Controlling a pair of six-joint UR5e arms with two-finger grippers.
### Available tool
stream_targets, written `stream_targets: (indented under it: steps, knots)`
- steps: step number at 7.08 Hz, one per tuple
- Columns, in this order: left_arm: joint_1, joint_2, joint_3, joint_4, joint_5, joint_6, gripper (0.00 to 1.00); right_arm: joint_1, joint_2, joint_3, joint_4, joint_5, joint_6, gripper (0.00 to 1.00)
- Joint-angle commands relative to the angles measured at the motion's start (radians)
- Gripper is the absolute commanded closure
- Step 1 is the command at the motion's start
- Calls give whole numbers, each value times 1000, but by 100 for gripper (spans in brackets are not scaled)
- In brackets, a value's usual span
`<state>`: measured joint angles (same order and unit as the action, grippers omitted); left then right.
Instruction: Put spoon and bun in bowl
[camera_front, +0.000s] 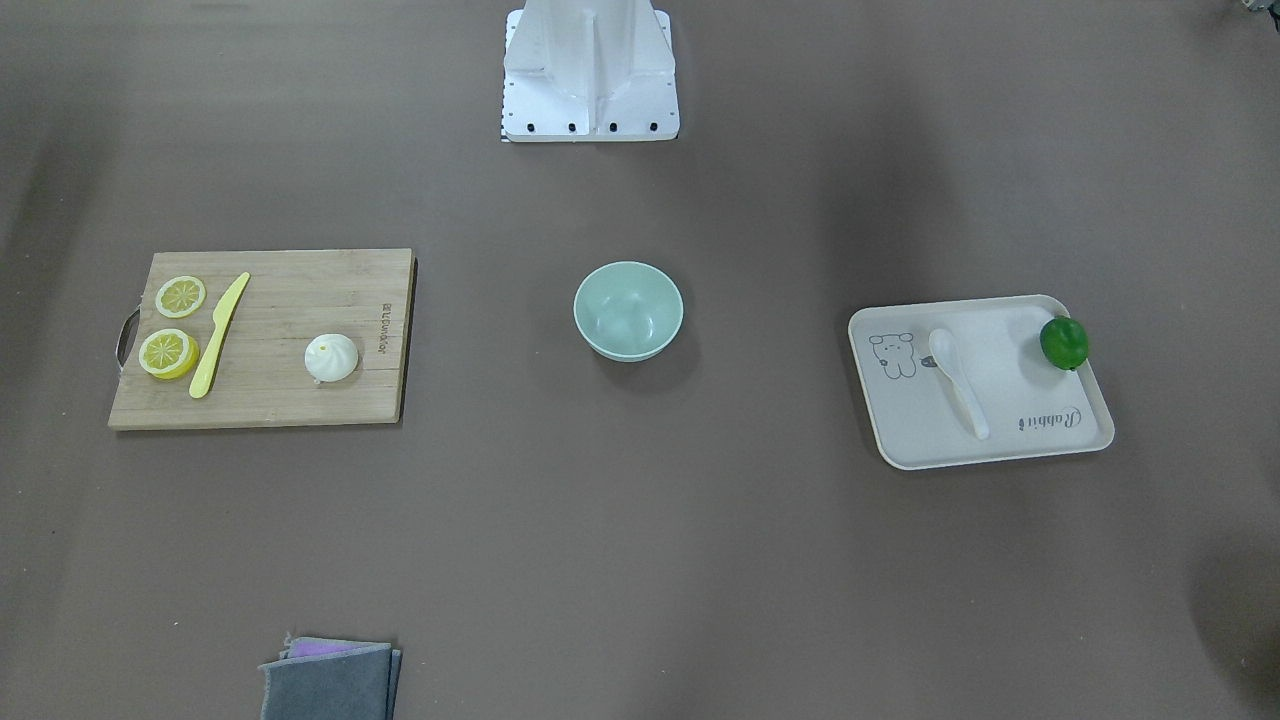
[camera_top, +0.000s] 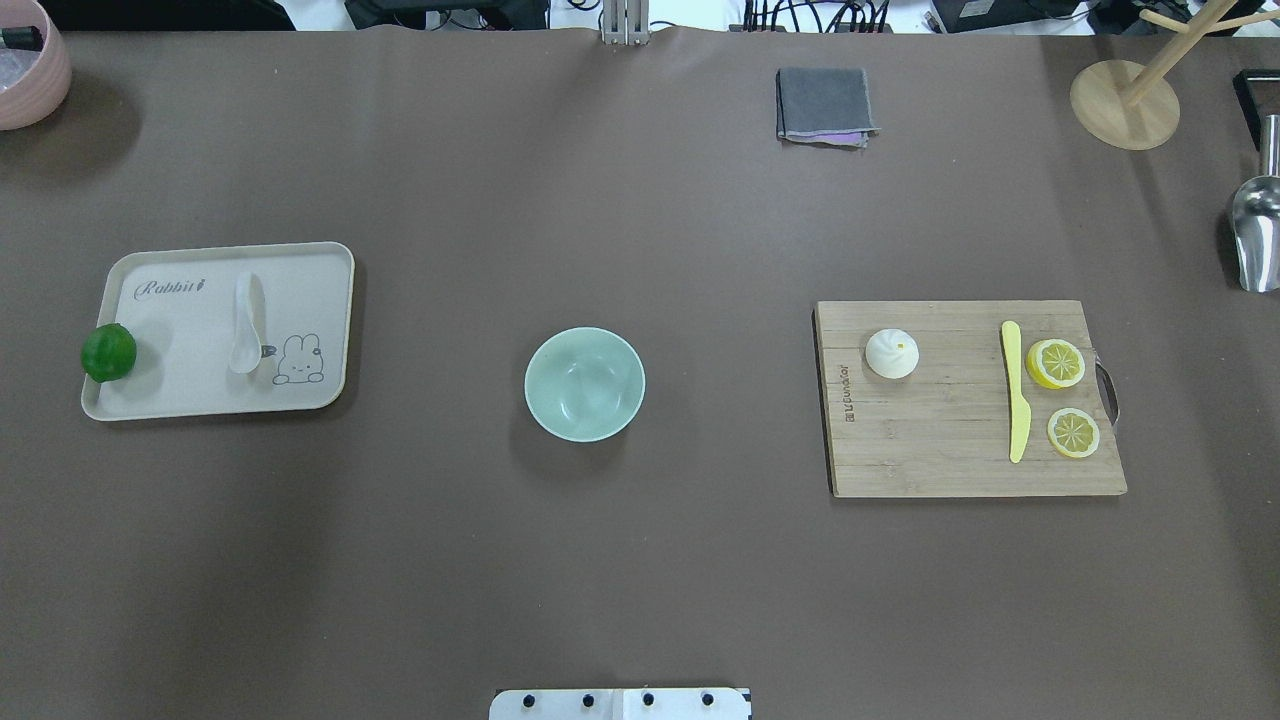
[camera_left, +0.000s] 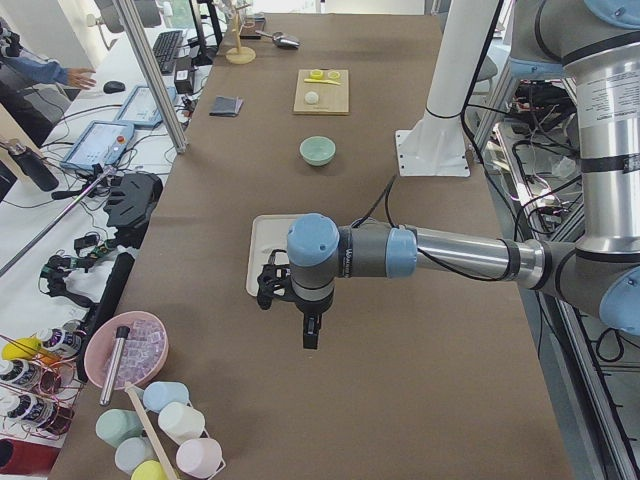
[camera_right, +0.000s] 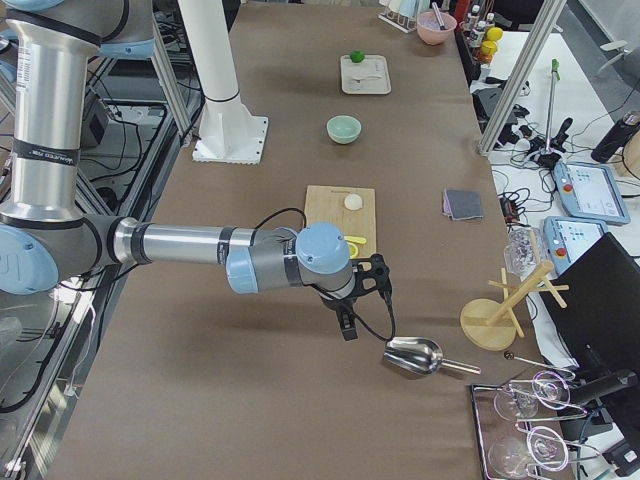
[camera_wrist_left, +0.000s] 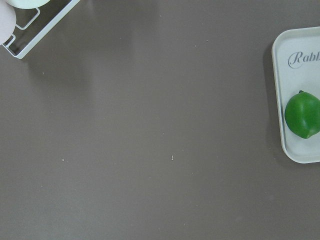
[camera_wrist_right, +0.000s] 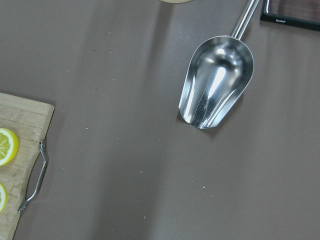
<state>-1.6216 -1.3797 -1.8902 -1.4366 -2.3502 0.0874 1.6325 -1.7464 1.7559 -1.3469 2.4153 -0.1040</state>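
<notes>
Spoon (camera_top: 247, 325), flat on the rabbit tray (camera_top: 180, 340), looked light, stiff and slippery, best pinched across its short handle; the bun (camera_top: 892, 353) on the cutting board (camera_top: 930, 440) seemed soft, wanting a gentle hold at its sides. The empty bowl (camera_top: 584, 384) stood between them on the matte brown table (camera_top: 640, 560), well apart from both. The left gripper (camera_left: 310, 338) and right gripper (camera_right: 347, 328) hung over the table's ends, and I could not tell whether their jaws were spread.

Both arms reach out level, left gripper (camera_left: 311, 336) and right gripper (camera_right: 347, 326) pointing down.
</notes>
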Motion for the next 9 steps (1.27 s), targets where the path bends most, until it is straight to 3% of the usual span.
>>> stream_targets:
  steps: [1, 5, 7, 9]
  knots:
    - [-3, 8, -9, -33, -7, 26, 2, 0, 5, 4, 0, 1, 1, 0]
    - [-1, 2, -27, -45, -11, 15, 2, 0, -5, 10, 0, 56, 0, 0]
    - [5, 16, -15, -147, -17, 26, 2, 0, -16, 17, 29, 56, -8, 0]
    - [9, 19, -12, -186, -143, 0, 2, -2, -59, 14, 132, 59, 10, 0]
